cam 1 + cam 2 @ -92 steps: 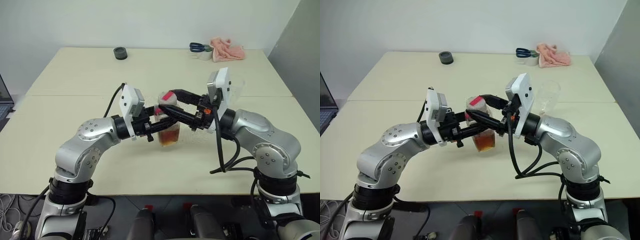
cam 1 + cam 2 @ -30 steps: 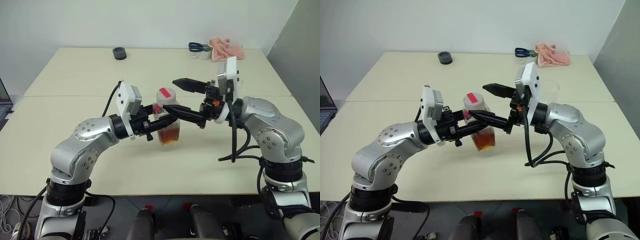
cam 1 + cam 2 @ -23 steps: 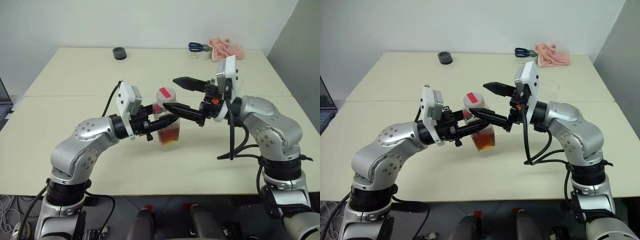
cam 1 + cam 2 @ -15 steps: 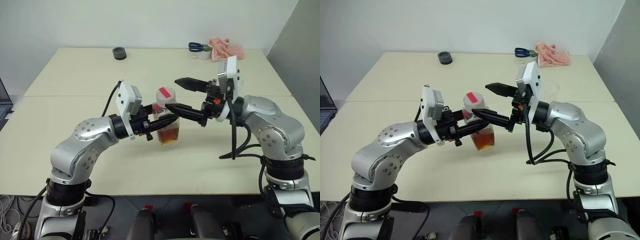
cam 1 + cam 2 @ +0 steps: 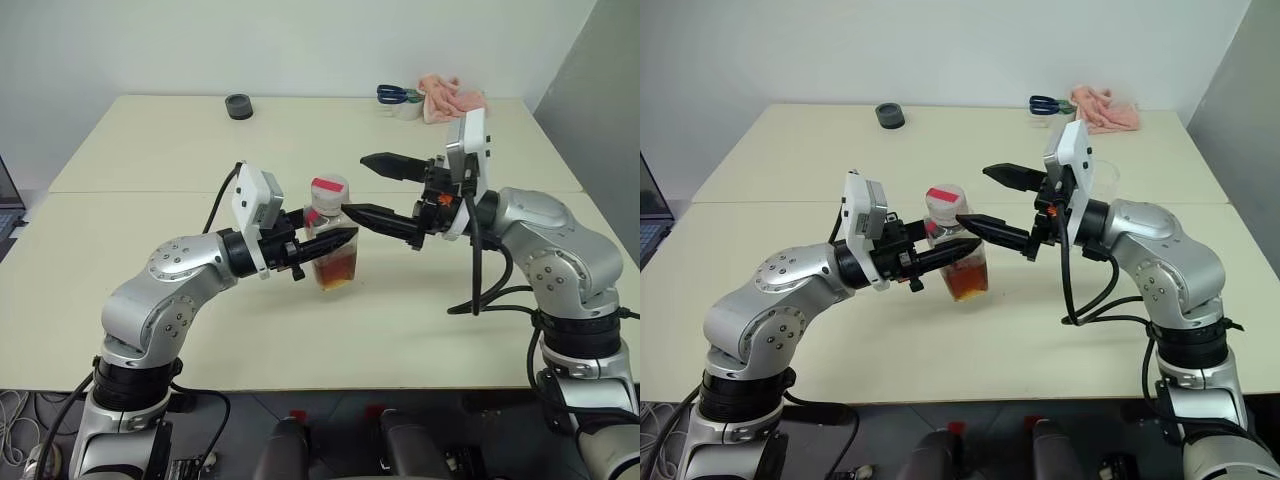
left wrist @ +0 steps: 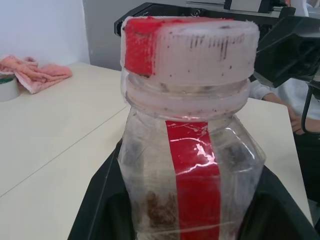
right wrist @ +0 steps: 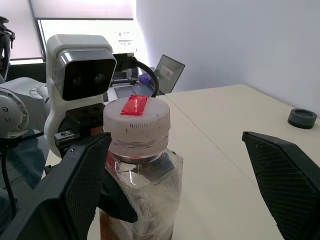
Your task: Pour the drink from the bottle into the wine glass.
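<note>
Left hand [image 5: 335, 240] (clamped) around bottle [image 5: 331, 245]

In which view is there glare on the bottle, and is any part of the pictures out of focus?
Left wrist view: white glare streaks on the red label strip of the bottle; the pink cloth behind it looks soft. Right wrist view: the right gripper's near fingers are soft, a bright window glows behind. Eye views: even light, faint shadows on the table.
</note>
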`<state>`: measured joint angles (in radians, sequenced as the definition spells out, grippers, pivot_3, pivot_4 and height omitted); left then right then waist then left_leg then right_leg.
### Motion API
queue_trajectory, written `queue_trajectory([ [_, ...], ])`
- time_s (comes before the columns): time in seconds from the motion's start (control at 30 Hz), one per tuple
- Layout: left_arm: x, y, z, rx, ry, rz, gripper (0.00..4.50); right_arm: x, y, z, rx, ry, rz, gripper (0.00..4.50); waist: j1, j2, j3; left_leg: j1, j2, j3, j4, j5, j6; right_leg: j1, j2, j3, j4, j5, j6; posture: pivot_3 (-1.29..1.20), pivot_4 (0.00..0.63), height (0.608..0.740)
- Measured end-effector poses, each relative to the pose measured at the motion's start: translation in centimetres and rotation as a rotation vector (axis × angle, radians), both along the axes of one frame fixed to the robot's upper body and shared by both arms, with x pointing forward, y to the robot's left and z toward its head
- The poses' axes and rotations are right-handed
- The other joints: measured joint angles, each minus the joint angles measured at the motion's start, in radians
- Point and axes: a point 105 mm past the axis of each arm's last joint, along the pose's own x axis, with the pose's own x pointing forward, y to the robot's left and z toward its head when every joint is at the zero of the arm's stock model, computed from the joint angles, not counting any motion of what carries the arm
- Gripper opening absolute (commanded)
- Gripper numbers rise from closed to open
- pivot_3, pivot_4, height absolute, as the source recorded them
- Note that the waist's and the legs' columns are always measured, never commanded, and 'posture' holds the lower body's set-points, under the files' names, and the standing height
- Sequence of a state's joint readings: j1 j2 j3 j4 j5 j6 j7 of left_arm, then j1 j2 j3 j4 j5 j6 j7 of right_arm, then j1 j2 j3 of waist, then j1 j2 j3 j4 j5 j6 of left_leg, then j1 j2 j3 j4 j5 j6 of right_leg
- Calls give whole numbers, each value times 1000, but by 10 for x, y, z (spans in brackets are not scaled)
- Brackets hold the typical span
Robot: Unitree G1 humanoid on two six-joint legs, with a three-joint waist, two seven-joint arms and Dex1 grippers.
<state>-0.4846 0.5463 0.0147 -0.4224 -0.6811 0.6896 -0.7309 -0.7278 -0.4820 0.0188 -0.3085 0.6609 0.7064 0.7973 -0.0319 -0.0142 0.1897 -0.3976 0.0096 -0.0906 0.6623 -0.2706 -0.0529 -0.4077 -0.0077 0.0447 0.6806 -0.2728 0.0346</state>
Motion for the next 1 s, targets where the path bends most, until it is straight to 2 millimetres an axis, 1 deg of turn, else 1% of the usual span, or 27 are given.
queue_trajectory([
  [0.77, 0, 0, 0, 1, -1, -1, 1825, 8, -11, -3, 2, 24, -49, 4465, 0, 0, 0, 0, 0, 0, 0, 0, 0, 0, 0, 0, 0, 0, 0, 0, 150, 740],
  [0.9, 0, 0, 0, 1, -1, -1, 1825, 2, -11, -8, -5, 42, -12, 4465, 0, 0, 0, 0, 0, 0, 0, 0, 0, 0, 0, 0, 0, 0, 0, 0, 150, 740],
  [1.0, 0, 0, 0, 1, -2, -1, 1825, -10, -11, -15, -32, 74, 60, 4465, 0, 0, 0, 0, 0, 0, 0, 0, 0, 0, 0, 0, 0, 0, 0, 0, 150, 740],
])
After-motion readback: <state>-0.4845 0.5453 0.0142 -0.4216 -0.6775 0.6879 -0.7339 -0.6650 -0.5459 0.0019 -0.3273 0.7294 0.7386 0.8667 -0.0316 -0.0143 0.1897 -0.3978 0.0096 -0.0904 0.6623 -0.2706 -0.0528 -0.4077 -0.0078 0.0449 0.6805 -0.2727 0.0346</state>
